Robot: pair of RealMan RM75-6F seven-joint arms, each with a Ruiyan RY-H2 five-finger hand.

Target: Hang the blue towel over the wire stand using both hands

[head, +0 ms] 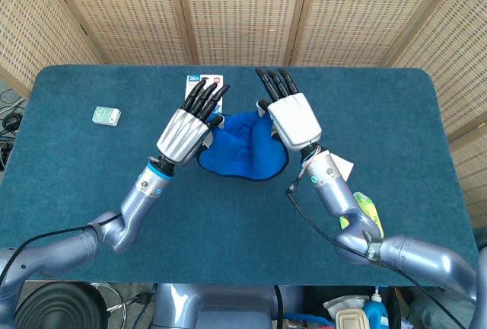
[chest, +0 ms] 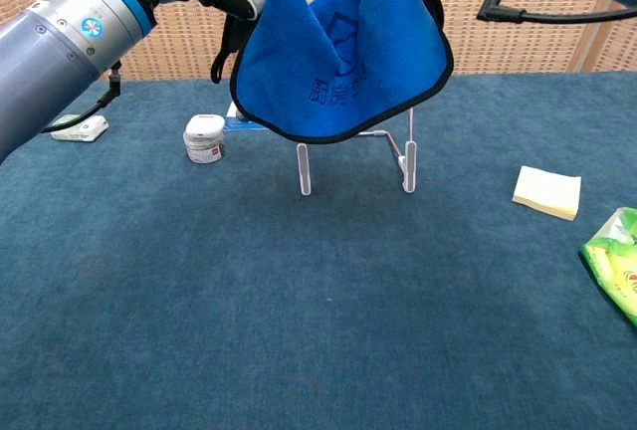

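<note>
The blue towel (chest: 343, 52) hangs in the air with black edging and dark print, its two upper corners raised. My left hand (head: 186, 131) grips the left corner and my right hand (head: 293, 116) grips the right corner. In the chest view both hands are mostly cut off by the top edge. The wire stand (chest: 304, 181) is upright on the table just behind and below the towel's lower hem, with its two legs showing. In the head view the towel (head: 240, 146) covers the stand.
A small white jar (chest: 205, 138) sits left of the stand, with a blue card package (head: 199, 80) behind it. A green-white packet (head: 106, 116) lies far left. A yellow note pad (chest: 546, 192) and a green bag (chest: 617, 261) lie right.
</note>
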